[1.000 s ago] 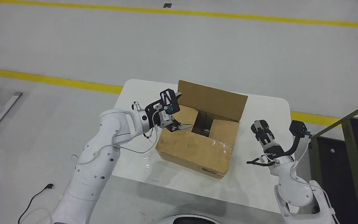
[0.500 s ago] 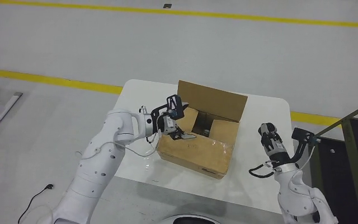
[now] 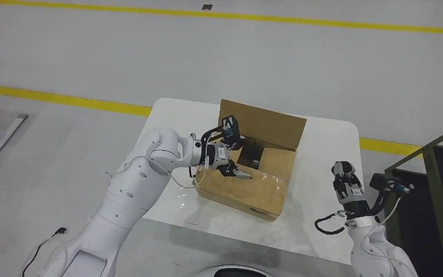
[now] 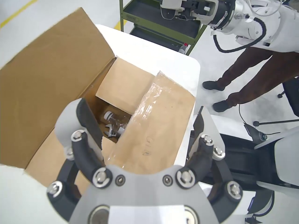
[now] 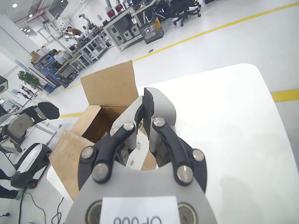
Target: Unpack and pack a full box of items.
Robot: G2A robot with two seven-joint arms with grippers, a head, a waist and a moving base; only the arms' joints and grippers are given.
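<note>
One cardboard box (image 3: 250, 181) sits mid-surface (image 3: 325, 138), partly open. The tall flap (image 4: 53, 54) stands upright at the far side. The taped flap (image 4: 161, 117) lies flat over the near half, so the opening is just a narrow slot.

Left tool (image 4: 140, 113) is released, fingers spread wide, hanging right over the slot and the taped flap's edge, holding nothing. Right tool (image 5: 146, 99) is clenched on nothing, held off near the surface's right edge, well apart from the box.

Visible contents through the slot: one adjustable wrench (image 4: 110, 132) and one small white-capped bottle (image 4: 109, 115). There's some clear plastic beside them, can't tell what. More is likely hidden under the flap.

Handling, my read:
- Flaps: light, stiff, crease easily. The tape strip looks slick, so pinch bare cardboard at the free edge and fold the flap back first.
- Wrench: steel, heavy for its size, rigid and smooth. Grip across the middle of the handle, otherwise it will probably swing.
- Bottle: light and round, will roll and may squirt out of a pinch. Take it across the body, not the cap.

Slot looks too tight for the open fingers. I'd clear the taped flap before reaching in.
</note>
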